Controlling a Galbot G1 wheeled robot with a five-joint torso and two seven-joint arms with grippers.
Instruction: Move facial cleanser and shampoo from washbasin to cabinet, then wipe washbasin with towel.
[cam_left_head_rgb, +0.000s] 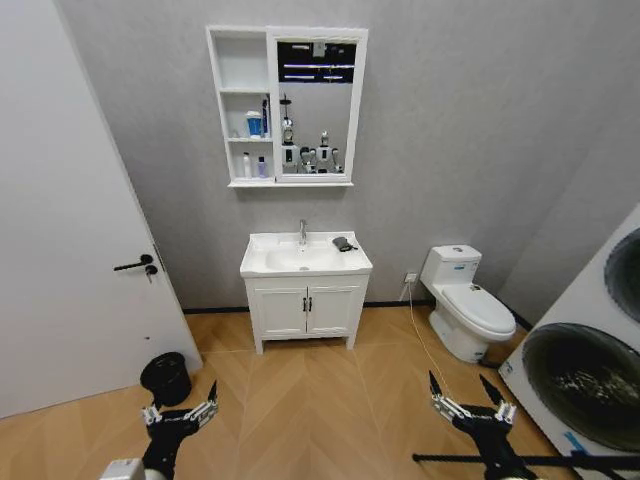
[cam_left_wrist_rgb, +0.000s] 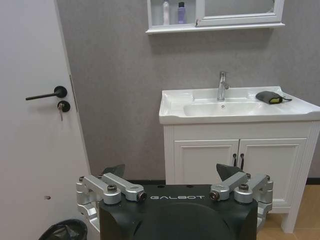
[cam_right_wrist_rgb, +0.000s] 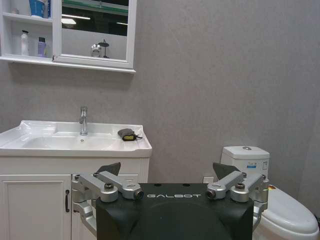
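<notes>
The white washbasin (cam_left_head_rgb: 262, 267) stands against the far wall, well ahead of me. The dark folded towel (cam_left_head_rgb: 343, 243) lies on its top beside the tap, also seen in the left wrist view (cam_left_wrist_rgb: 269, 97). Above hangs the cabinet (cam_left_head_rgb: 358, 105). On its lowest open shelf stand a white bottle (cam_left_head_rgb: 247, 166) and a lilac bottle (cam_left_head_rgb: 262, 167); I cannot tell which is the facial cleanser and which the shampoo. My left gripper (cam_left_head_rgb: 182, 400) and right gripper (cam_left_head_rgb: 462, 385) point forward well above the floor, both open and holding nothing.
A white door (cam_left_head_rgb: 60, 250) with a black handle is on the left, and a black bin (cam_left_head_rgb: 166, 378) sits near it. A toilet (cam_left_head_rgb: 465, 305) and a washing machine (cam_left_head_rgb: 590, 370) stand on the right. Wooden floor (cam_left_head_rgb: 310, 400) lies between me and the vanity cupboard (cam_left_head_rgb: 305, 308).
</notes>
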